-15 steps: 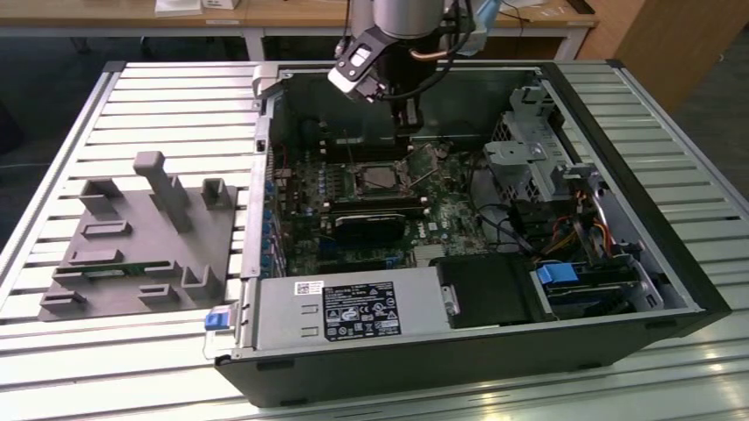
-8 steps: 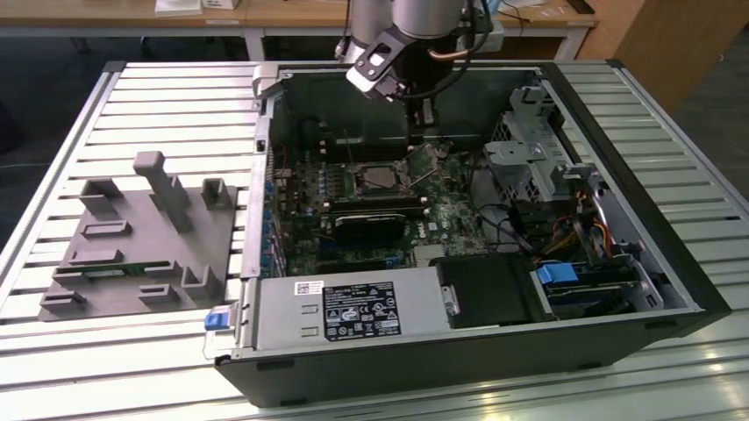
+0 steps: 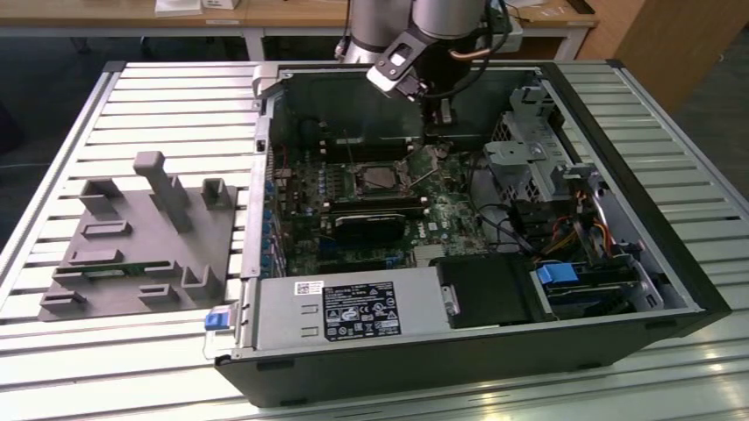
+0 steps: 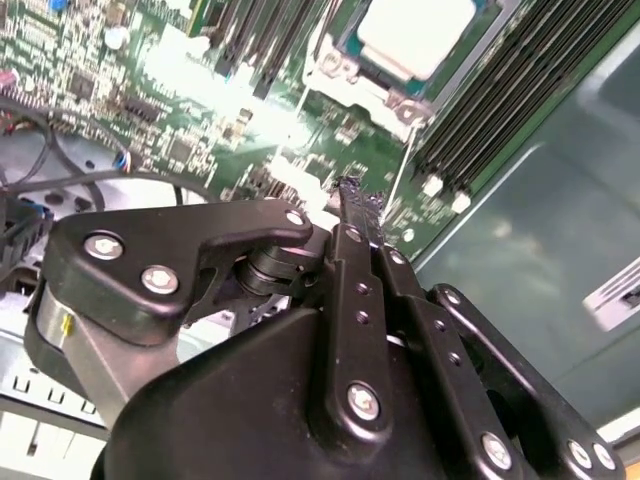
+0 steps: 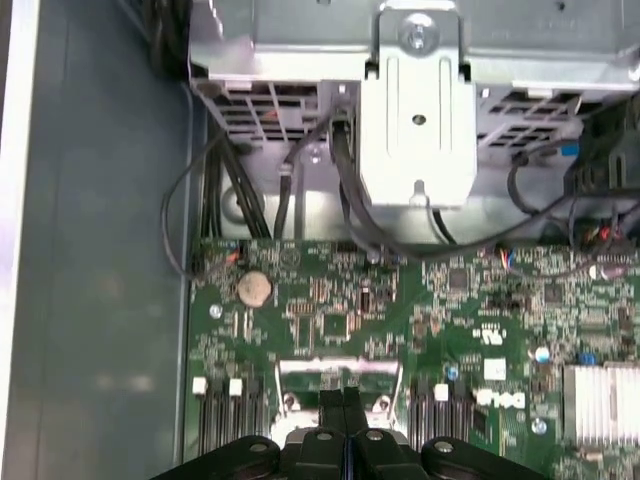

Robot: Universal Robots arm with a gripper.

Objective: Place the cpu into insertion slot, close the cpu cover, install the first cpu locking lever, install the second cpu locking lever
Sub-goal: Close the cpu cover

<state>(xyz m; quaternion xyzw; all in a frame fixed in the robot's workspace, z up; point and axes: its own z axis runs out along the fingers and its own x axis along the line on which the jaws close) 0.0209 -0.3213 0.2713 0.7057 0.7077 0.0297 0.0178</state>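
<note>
Second wrist view: nearest the lens, the black bar-linkage gripper [image 4: 357, 195] is seen with its two slim fingers pressed flat together and nothing visible between them. A thin silvery wire lever [image 4: 398, 170] is seen tilted just beside the fingertips, rising from the near corner of the small square insertion slot [image 3: 353, 180]; whether it is touched cannot be told. Beyond it, the flat square cpu [image 4: 415, 35], with its pale silvery-beige metal top, is found seated in that slot. The thin silvery cpu cover [image 4: 365, 92] is raised open at an angle beside it. Long black memory slots [image 4: 490, 100] are ranged along one side of the slot, and green circuit board [image 4: 180, 110] is spread around it. In the exterior view, the slot is enclosed by an open black computer case [image 3: 468, 351], which is set on a pale slatted table [image 3: 70, 368].
</note>
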